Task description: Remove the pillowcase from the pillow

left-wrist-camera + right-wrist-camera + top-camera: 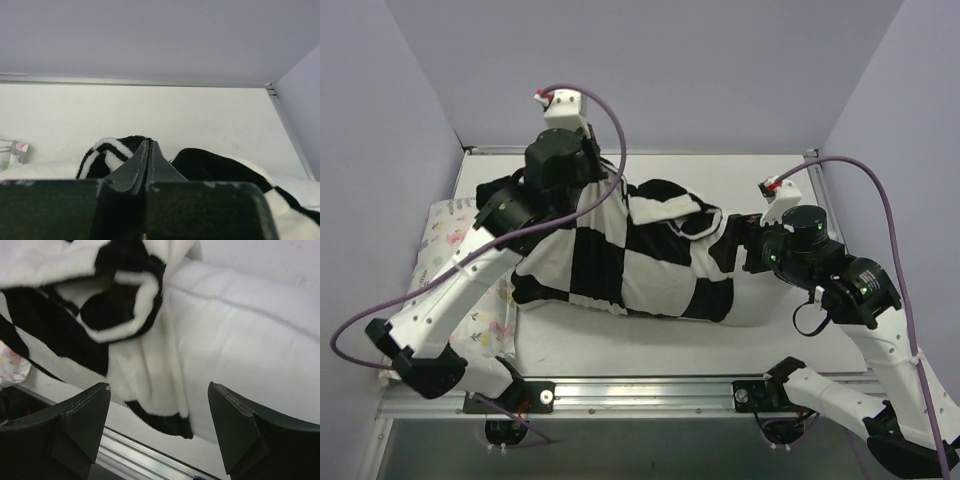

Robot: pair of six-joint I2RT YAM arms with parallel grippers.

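Across the table the checkered pillowcase lies bunched over the white pillow; the right wrist view shows its bare end best. Above that end the right gripper gapes wide, holding nothing. The left gripper is pressed closed, and I can't tell if any cloth is pinched.

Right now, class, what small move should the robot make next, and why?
Probably ease the open right gripper forward and close it on the bare end of the pillow. The left gripper, shut, seems to hold the pillowcase lifted, so anchoring the pillow would let the case slide off.
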